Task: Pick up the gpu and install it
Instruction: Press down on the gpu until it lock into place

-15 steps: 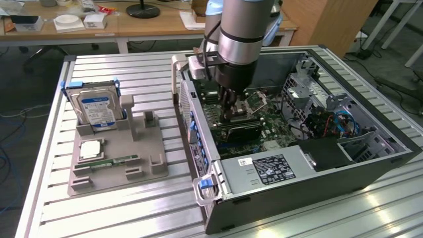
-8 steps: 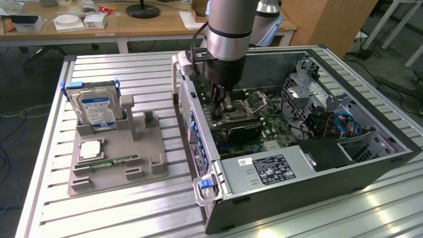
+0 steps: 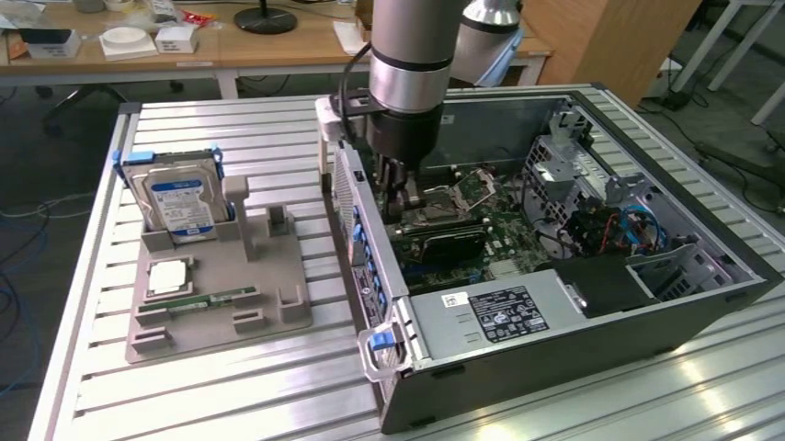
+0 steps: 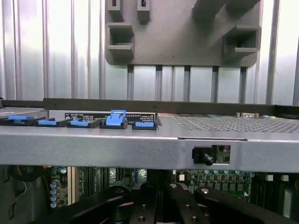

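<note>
Inside the open computer case [image 3: 687, 294], a black-walled metal box lying on its side on the ribbed aluminium table [image 3: 245, 404], the gripper [image 3: 403, 197] is lowered over the green motherboard [image 3: 491, 234]. Its jaws are fully shut and holding nothing. The gpu cannot be made out with certainty; a dark, flat, boxy part [image 3: 444, 241] lies on the motherboard just beside the gripper, but its identity cannot be confirmed. Further along the case from the arm, a silver-grey power supply [image 3: 497, 312] with a white-printed dark label is seated, and a perforated silver drive cage [image 3: 576, 175] with blue cables [image 3: 644, 230] is set against the far wall. Blue plastic latches [image 4: 117, 119] are lined along the case's grey rear edge. Beside the case, on the exterior view's left, a grey moulded fixture tray [image 3: 282, 276] is laid, carrying an upright silver hard drive [image 3: 182, 204] with a blue-white label, a square silver processor [image 3: 168, 276] and a narrow green memory stick [image 3: 202, 300].
</note>
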Available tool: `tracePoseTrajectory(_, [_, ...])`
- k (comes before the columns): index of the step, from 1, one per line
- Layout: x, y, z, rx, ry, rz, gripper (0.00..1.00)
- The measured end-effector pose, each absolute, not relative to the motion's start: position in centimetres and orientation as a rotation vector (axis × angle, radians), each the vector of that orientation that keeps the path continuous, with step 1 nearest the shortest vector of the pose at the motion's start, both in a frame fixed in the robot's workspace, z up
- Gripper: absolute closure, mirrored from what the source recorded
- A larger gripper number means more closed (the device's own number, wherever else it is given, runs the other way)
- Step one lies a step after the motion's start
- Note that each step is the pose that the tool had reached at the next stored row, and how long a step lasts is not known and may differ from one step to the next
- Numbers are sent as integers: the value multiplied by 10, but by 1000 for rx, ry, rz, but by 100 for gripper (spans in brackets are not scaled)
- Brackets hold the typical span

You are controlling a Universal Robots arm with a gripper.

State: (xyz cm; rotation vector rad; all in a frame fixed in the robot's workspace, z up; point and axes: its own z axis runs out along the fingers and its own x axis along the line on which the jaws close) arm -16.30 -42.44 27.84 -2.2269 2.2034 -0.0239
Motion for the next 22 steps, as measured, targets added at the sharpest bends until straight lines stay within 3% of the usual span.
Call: tracePoseTrajectory(22, [-172, -421, 287, -2278, 2176, -15, 90])
